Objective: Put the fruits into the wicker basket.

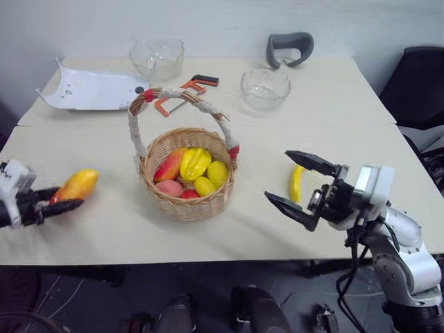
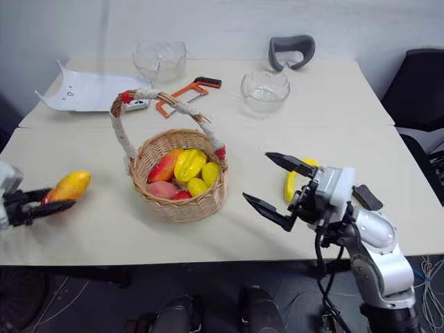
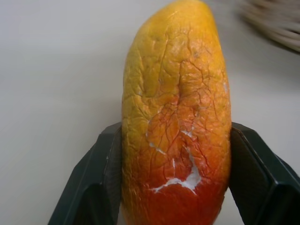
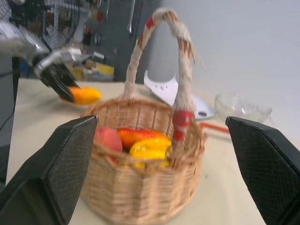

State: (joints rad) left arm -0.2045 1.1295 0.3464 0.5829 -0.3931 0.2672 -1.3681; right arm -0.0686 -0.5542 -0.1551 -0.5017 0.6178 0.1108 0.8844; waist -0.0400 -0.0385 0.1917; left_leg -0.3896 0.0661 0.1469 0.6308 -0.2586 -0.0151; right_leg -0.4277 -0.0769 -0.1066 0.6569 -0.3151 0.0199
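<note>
bare table (image 1: 104, 222) between mango (image 1: 78, 184) and wicker basket (image 1: 186, 182), arched handle (image 1: 182, 97) spanning the basket's opening

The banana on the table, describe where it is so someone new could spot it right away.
Start at the wicker basket mid-table and look toward the robot's right. The banana lies alone on the bare tabletop there, just behind the open right gripper. It is long, curved and all yellow, unlike the rounder fruits piled inside the basket.

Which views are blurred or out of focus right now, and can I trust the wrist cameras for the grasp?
Left wrist view: the mango is sharp between the left tool's fingers, but the wicker basket at the corner is smeared. Right wrist view: soft all over, the basket's handle fuzzy. Left eye view: even lighting, the banana reads clearly.
</note>
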